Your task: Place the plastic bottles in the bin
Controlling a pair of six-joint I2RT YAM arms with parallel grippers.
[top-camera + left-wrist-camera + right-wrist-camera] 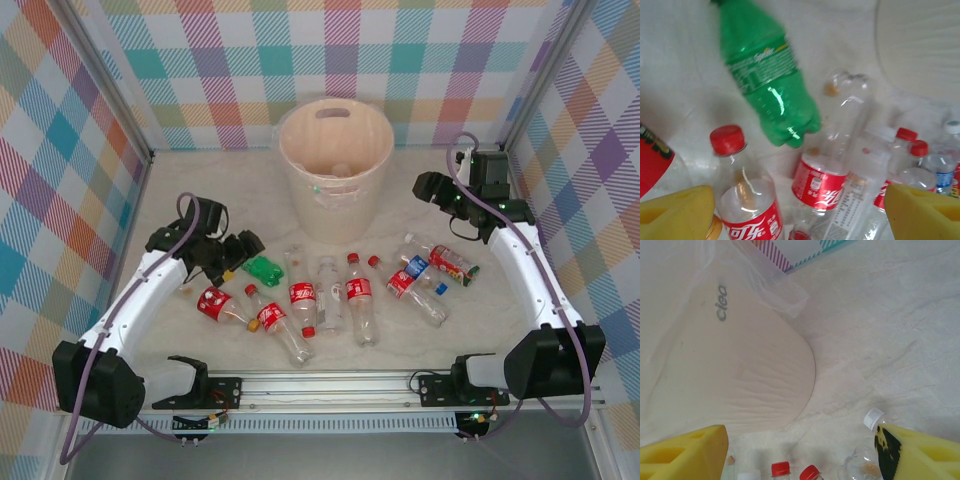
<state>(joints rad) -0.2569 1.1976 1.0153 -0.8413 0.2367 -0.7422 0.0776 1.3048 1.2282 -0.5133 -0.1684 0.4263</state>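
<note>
Nearby, bottles (330, 295) strewn before bin (335, 165), green bottle (263, 270) beside left gripper (240, 256)

A clear-lined cream bin (336, 215) with handle cut-outs stands upright. Just in front of it, small clear bottles (358, 300) lie on their sides in a loose row, most red-labelled with red caps. A green bottle (264, 270) lies front-left of the bin, a blue-labelled bottle (415, 268) front-right.
</note>
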